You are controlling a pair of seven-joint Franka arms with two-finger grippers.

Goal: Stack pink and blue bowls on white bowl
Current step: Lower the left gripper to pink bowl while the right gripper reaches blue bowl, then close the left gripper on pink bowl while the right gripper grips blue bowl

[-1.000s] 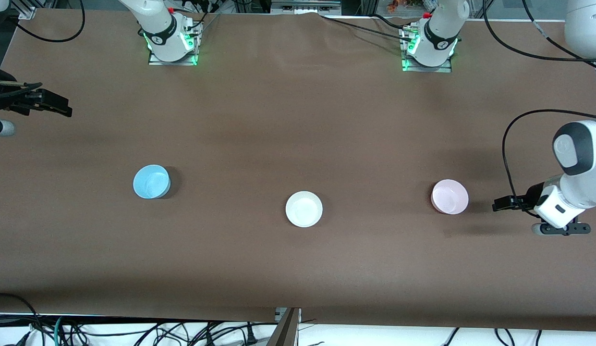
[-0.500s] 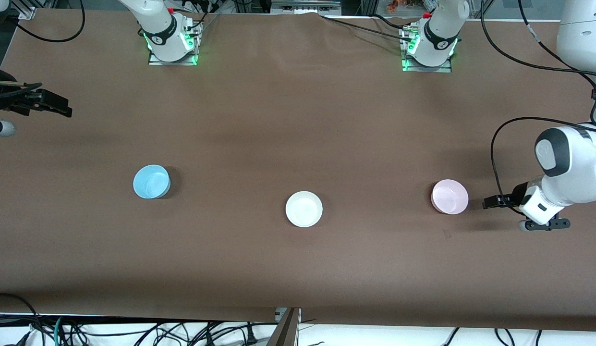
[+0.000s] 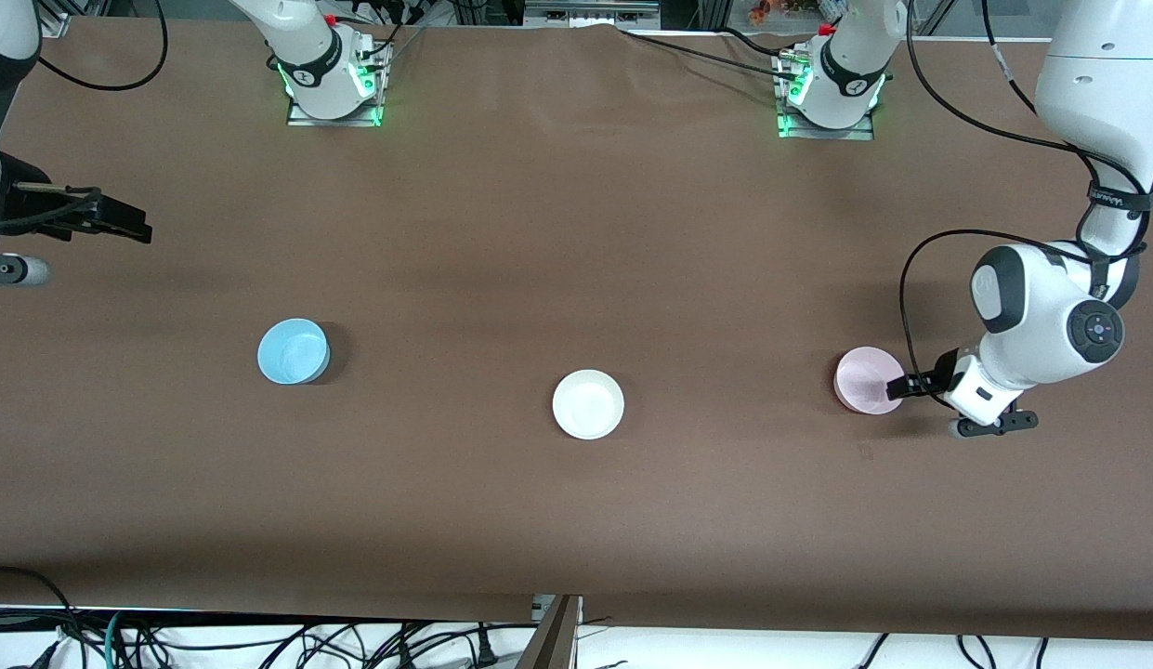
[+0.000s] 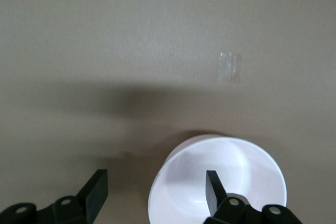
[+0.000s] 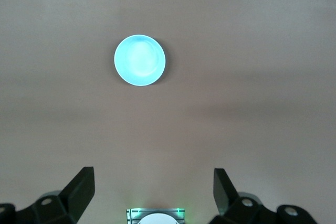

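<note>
I've got the left gripper low at the pink bowl, toward the left arm's end of the table. Jaws spread wide; in the left wrist view one finger is over the bowl's inside, the other outside the rim, nothing pinched. White bowl sits mid-table, a bit nearer the front cam than the others. Blue bowl is toward the right arm's end, well apart from both. Right gripper is starting to move in, open, over the table edge at that end, w/ blue bowl visible in its wrist cam
</note>
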